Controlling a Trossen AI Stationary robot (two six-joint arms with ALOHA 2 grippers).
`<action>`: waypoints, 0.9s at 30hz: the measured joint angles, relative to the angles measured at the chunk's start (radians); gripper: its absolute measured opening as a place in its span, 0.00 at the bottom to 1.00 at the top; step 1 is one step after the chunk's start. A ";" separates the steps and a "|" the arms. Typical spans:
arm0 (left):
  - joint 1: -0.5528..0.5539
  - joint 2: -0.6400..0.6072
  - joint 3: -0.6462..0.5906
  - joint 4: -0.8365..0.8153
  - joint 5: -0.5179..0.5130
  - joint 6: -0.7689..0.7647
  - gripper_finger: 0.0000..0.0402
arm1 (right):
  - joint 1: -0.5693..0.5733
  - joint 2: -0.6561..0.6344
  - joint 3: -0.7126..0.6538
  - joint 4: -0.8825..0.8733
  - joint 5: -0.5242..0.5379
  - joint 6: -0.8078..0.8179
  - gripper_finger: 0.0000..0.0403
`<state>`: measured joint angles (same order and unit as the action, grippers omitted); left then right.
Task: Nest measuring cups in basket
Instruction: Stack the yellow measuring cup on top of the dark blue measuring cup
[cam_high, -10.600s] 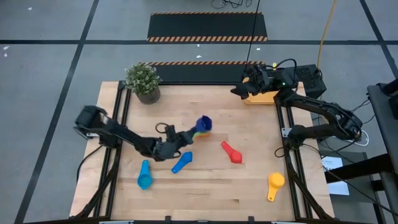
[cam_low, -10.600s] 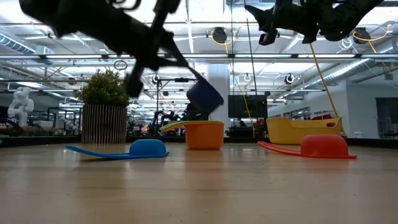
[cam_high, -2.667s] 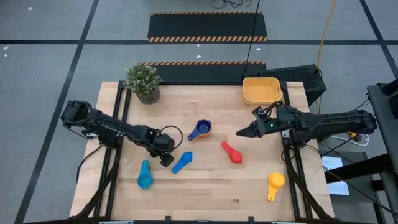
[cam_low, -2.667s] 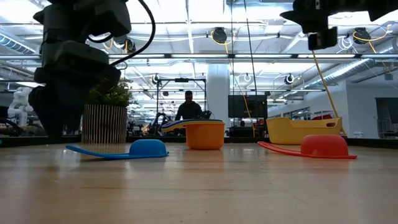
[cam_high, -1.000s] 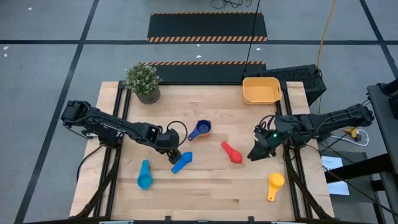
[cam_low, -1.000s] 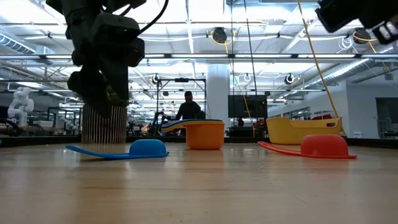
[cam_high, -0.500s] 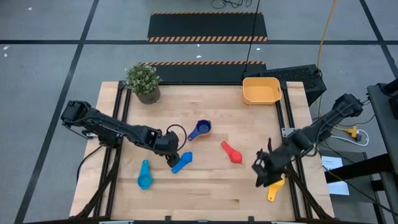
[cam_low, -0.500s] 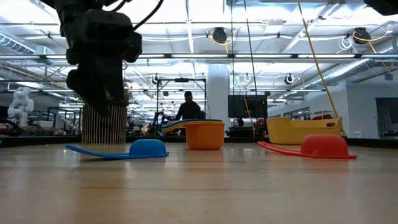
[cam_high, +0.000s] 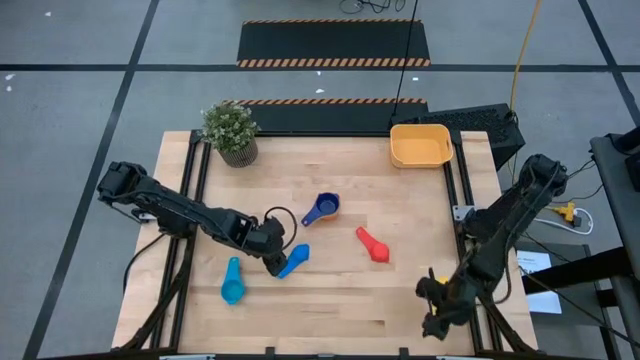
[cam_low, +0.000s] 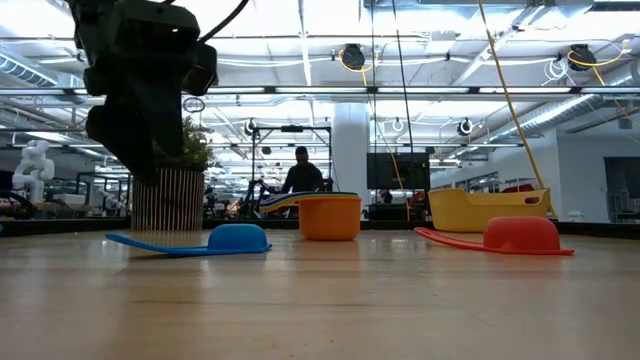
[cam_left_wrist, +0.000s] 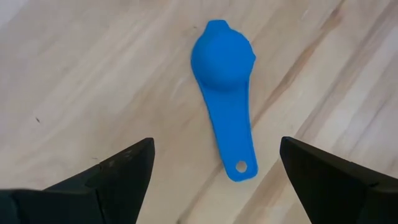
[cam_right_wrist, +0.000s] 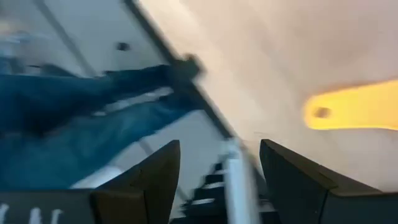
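Note:
A blue cup (cam_high: 293, 260) lies bowl down on the table, its handle (cam_left_wrist: 236, 149) pointing at my left gripper (cam_high: 273, 260). That gripper is open and hovers above the handle's end, one finger on each side (cam_left_wrist: 214, 180), touching nothing; it also shows in the low view (cam_low: 145, 150). My right gripper (cam_high: 436, 302) is open over the near right corner and covers the yellow cup, whose handle (cam_right_wrist: 354, 109) shows in the right wrist view. A nested stack (cam_high: 322, 209), dark blue on top, stands mid-table. A red cup (cam_high: 373, 245) and a teal cup (cam_high: 232, 283) lie apart. The yellow-orange basket (cam_high: 420, 146) stands far right.
A potted plant (cam_high: 230, 130) stands at the far left corner. Black frame rails (cam_high: 465, 250) run along the table's left and right sides. Bare wood lies between the cups and along the near edge. A person stands far off in the room (cam_low: 302, 170).
My right gripper has swung from beside the red cup toward the table's near edge and now hangs over the yellow cup at the near right corner. My left gripper has edged a little toward the near left, over the blue cup's handle. The dark blue cup, earlier held in my left gripper, is now on the stack; no other cup has moved.

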<state>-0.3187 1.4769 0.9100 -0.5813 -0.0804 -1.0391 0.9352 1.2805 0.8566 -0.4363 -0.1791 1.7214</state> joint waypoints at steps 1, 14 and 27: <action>-0.006 0.000 0.000 0.000 -0.003 -0.021 0.87 | 0.012 0.015 0.000 -0.023 -0.002 -0.002 0.53; -0.050 0.000 0.000 0.000 -0.054 -0.132 0.87 | 0.046 0.160 -0.001 -0.201 0.050 0.009 0.53; -0.052 0.000 0.000 -0.056 -0.017 -0.152 0.87 | 0.090 0.244 0.006 -0.197 0.048 0.017 0.53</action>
<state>-0.3707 1.4769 0.9100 -0.6378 -0.0972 -1.1915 1.0252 1.5242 0.8631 -0.6334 -0.1310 1.7387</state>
